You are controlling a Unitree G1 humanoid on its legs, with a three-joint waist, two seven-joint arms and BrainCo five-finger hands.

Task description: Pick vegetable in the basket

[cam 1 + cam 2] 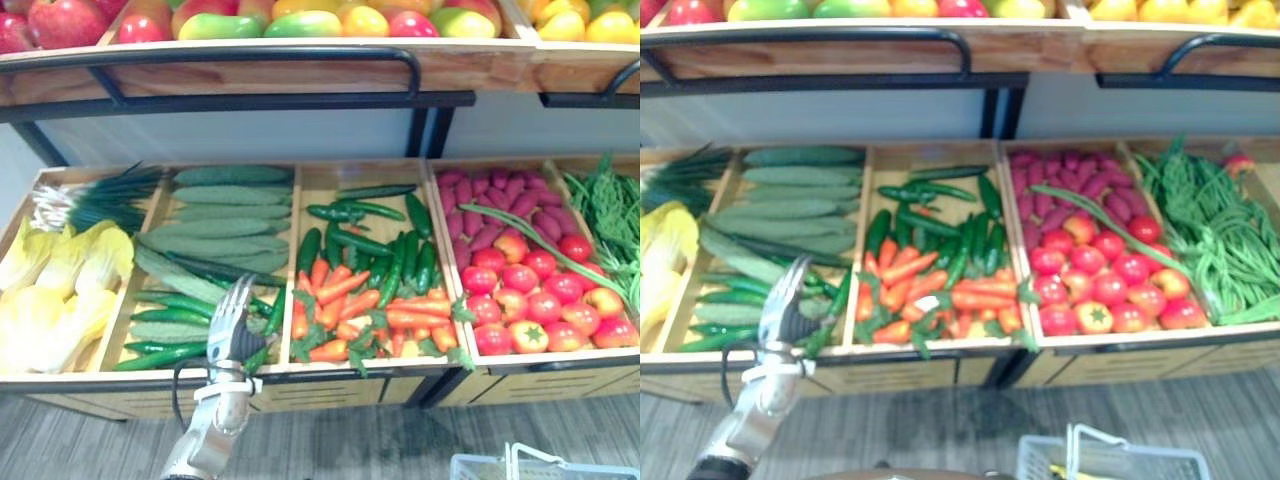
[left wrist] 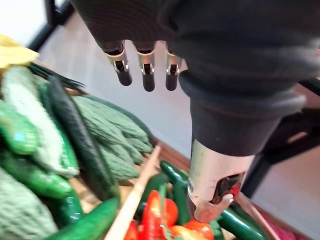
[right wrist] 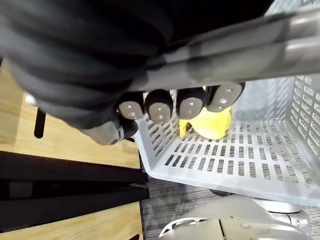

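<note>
Green all the way under the left hand [image 1: 232, 325]: it hovered over the front of the bin, fingers [image 2: 148, 70] straight and spread, thumb apart, nothing in its grasp. Just beyond the fingertips lay the likely target, a slim dark cucumber [image 2: 75, 135], flat on the pile and untouched. Its long axis ran slantwise across the line of the fingers, with one end aimed out toward the bumpy gourds [image 1: 215, 225] past the fingertips and the other toward the wooden divider [image 2: 135, 200] on the thumb side.

The right hand [image 3: 160, 107] was curled tight round the grey handle [image 3: 240, 55] of the white basket [image 3: 250, 150]. It hung low, well apart from the left hand, and a yellow item [image 3: 212, 122] already sat inside.

Here's the danger, as I judged it. The cucumber rested on loose, rounded neighbours, so a press from above could have rolled it away or wedged it deeper. A close-up along its length rather than across it would likely have slipped off. The thumb sat near the divider and could have caught on it. The carrots [image 1: 350, 300] beyond the divider looked safe.
</note>
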